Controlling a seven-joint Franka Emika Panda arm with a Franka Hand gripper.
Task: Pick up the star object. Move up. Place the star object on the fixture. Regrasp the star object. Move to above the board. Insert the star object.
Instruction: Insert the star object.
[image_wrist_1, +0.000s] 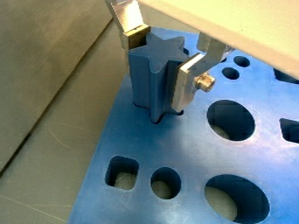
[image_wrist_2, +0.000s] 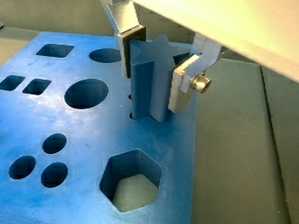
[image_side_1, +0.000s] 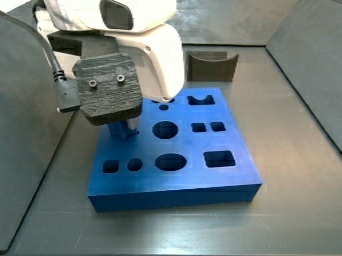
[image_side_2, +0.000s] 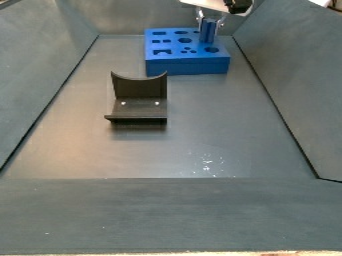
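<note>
The star object (image_wrist_1: 155, 74) is a blue star-section prism. It stands upright with its lower end in a star-shaped hole near one edge of the blue board (image_wrist_1: 239, 162). It shows in both wrist views (image_wrist_2: 146, 83). My gripper (image_wrist_1: 160, 77) straddles its upper part, with one silver finger (image_wrist_1: 187, 87) and the opposite dark pad (image_wrist_2: 133, 48) against its sides. In a side view the gripper (image_side_1: 123, 125) hangs over the board's far left edge (image_side_1: 201, 178), and only a sliver of the star (image_side_1: 124, 131) shows below it.
The board has several other round, square and hexagonal holes, such as a hexagon (image_wrist_2: 132, 179). The dark fixture (image_side_2: 136, 98) stands on the grey floor apart from the board (image_side_2: 181, 62). Grey walls enclose the floor.
</note>
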